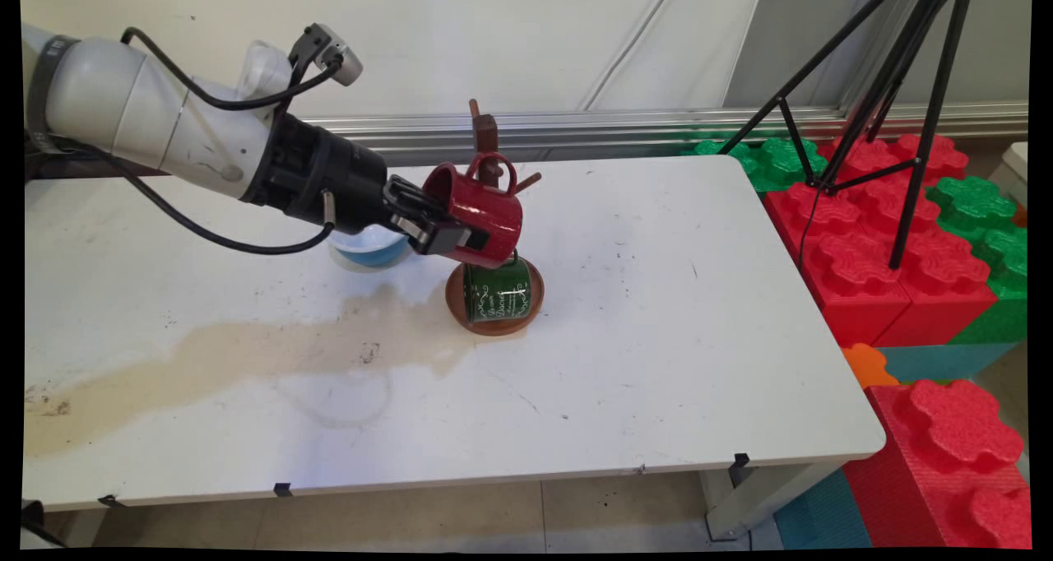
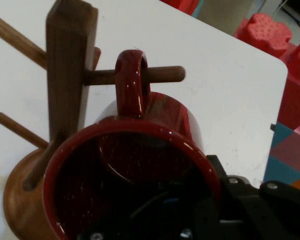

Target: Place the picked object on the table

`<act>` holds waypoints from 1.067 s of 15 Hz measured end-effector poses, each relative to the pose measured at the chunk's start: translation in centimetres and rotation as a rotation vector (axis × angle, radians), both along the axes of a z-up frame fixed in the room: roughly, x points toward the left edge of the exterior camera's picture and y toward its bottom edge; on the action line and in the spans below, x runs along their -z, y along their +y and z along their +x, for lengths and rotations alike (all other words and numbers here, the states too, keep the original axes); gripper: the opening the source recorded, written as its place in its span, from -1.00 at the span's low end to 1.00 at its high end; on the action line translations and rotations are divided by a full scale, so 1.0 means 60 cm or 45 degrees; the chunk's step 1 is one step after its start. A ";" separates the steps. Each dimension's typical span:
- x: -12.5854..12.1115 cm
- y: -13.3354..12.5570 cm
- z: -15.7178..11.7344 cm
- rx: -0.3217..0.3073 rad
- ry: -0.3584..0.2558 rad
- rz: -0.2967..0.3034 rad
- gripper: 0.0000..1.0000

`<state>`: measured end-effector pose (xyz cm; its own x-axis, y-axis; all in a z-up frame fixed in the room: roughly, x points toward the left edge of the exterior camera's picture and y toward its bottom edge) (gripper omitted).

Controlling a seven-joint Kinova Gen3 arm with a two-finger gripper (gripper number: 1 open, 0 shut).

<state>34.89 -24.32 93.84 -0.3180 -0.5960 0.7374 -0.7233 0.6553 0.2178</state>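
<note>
The gripper (image 1: 448, 228) has its fingers clamped on the rim of a red mug (image 1: 477, 211). The mug's handle hangs on a peg of the wooden mug tree (image 2: 70, 75). Below sits a green mug (image 1: 496, 289) with white writing too small to read.

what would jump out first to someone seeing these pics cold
The red mug held tilted in the black pincer, near the table's middle, draws the eye first. Its handle is looped over a peg of the wooden mug tree, as the hand view shows. Just below it a green mug hangs over the tree's round base, and a long tan shadow runs across the table's left half.
</note>
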 end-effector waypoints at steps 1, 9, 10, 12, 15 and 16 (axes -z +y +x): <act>-0.002 0.002 -0.003 0.006 0.006 -0.001 -1.00; -0.020 0.023 -0.029 0.068 0.040 -0.015 -1.00; -0.020 0.026 -0.031 0.071 0.039 -0.011 -1.00; -0.022 0.037 -0.035 0.084 0.035 0.000 -1.00; -0.026 0.059 -0.039 0.117 0.021 0.025 -1.00; -0.026 0.065 -0.040 0.128 0.012 0.032 -1.00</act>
